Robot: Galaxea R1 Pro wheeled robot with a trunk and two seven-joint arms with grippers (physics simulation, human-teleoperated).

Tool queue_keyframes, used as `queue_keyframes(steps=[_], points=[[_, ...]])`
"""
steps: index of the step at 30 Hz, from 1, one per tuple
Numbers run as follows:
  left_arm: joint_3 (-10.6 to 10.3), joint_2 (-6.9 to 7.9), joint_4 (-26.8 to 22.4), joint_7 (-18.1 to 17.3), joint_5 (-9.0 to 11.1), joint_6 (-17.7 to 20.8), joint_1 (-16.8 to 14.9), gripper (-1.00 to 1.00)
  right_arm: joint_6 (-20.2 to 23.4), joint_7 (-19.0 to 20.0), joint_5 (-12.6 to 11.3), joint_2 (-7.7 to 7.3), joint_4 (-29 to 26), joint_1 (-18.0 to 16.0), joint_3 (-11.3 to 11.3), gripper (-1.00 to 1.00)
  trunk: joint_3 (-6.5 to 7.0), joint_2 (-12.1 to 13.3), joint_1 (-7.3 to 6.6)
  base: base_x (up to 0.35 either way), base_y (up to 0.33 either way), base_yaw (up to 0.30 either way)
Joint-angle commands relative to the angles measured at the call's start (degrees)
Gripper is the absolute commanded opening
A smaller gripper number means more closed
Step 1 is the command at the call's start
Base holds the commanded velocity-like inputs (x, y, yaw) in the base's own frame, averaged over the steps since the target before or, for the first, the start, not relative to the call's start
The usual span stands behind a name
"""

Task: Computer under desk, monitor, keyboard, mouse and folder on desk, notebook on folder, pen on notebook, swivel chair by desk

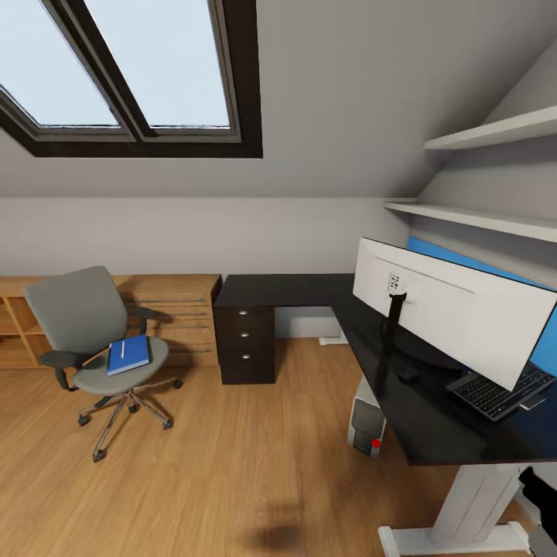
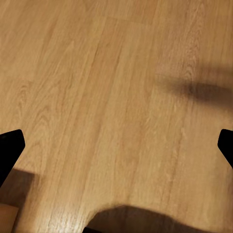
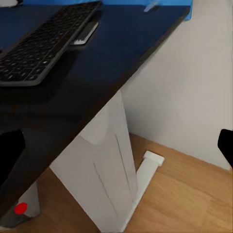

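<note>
The folder [image 1: 128, 353], bright blue, lies flat on the seat of the swivel chair [image 1: 89, 333] at far left, with a thin white pen [image 1: 122, 350] on top of it. The table [image 1: 325, 298] stands well apart to the right, carrying the monitor [image 1: 452, 305] and keyboard [image 1: 499, 391]; the computer [image 1: 365, 422] sits beneath. Likely step: approach the chair. Drive left, stop facing the seat front, and keep the arms clear of the armrests. Left tool [image 2: 116, 145] and right tool [image 3: 116, 145] are both spread wide and hold nothing.
</note>
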Motion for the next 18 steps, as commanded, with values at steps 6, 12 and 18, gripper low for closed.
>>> queue_keyframes(steps=[6,12,18], points=[[-0.2,-0.01,0.0,0.1,0.3,-0.2,0.0,1.00,0.8,-4.9,0.7,-0.05,-8.8,0.0,0.3,1.00,-0.08,0.0,0.00,0.000,0.000,0.000],[-0.2,-0.10,0.0,0.1,0.3,-0.3,0.0,1.00,10.3,-12.8,9.1,2.39,-24.5,0.0,1.0,1.00,-0.08,0.0,0.00,0.000,0.000,0.000],[-0.3,-0.20,-0.1,0.1,0.2,-0.2,0.0,1.00,17.0,-13.9,12.2,5.66,-27.9,-0.6,7.4,1.00,-0.08,0.0,0.00,0.000,0.000,0.000]])
